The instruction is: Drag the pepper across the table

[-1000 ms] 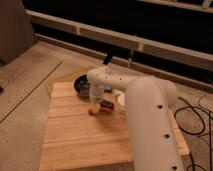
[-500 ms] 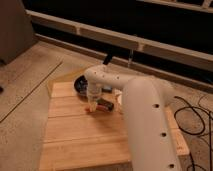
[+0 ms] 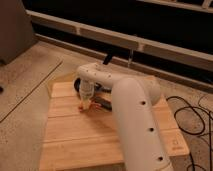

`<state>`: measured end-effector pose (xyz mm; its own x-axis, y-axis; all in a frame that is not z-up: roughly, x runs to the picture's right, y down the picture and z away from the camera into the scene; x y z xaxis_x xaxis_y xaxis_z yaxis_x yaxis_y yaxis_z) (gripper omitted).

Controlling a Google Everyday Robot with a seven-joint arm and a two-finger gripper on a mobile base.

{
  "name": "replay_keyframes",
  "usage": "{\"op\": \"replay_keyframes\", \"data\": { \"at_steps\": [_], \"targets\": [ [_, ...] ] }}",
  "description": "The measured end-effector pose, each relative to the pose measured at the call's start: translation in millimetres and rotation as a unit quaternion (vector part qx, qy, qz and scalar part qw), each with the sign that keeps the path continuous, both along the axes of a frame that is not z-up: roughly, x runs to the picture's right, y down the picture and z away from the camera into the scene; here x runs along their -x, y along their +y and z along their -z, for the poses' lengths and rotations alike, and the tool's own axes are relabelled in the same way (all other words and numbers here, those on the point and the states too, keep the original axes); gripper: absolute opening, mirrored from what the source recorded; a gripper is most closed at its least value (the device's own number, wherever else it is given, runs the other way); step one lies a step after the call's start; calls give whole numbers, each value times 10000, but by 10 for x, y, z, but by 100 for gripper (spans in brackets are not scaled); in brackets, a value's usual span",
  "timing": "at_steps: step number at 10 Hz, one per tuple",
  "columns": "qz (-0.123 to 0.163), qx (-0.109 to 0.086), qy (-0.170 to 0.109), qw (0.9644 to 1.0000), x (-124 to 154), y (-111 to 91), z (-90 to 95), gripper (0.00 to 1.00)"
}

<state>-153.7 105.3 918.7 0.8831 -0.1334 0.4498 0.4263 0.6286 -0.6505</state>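
Jaws: honestly can't tell whether they're open or closed, since the tip of the gripper [image 3: 86, 103] is pointing straight down and its lower end blends into what's under it. It sits low over the table [image 3: 75, 142], in the far half and a bit left of the middle, right at the surface or very close to it.

Pepper [image 3: 83, 106] shows as a small red-orange bit poking out at the base of the gripper, mostly on its left and near side. It looks to be touching the gripper, but whether it's pinched or just pressed on, I can't say.

White arm [image 3: 135, 117] comes in from the near right, rises in 1 thick column over the right half of the table, then bends left at a rounded joint and drops down to the gripper.

Just right of the gripper there's a dark flat block [image 3: 104, 103] lying on the wood, partly tucked behind the arm. Behind the gripper, at the far edge of the table, is a dark round thing [image 3: 79, 86] that I can't identify.

Speckled grey floor [image 3: 30, 75] surrounds the table, and some black cables [image 3: 192, 117] trail over it on the right.
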Motion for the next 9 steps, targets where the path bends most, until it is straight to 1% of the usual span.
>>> {"op": "replay_keyframes", "data": {
  "at_steps": [1,3,5,6,8,9],
  "targets": [
    [141,30,-104,9998,127,14,-28,0],
    [324,78,-229,9992,287,38,-72,0],
    [565,73,-383,9976,460,-9,-128,0],
    [681,39,-462,9966,549,-60,-148,0],
    [1026,-55,-714,9921,851,-165,-168,0],
    [1148,-72,-813,9900,973,-181,-171,0]
  ]
}}
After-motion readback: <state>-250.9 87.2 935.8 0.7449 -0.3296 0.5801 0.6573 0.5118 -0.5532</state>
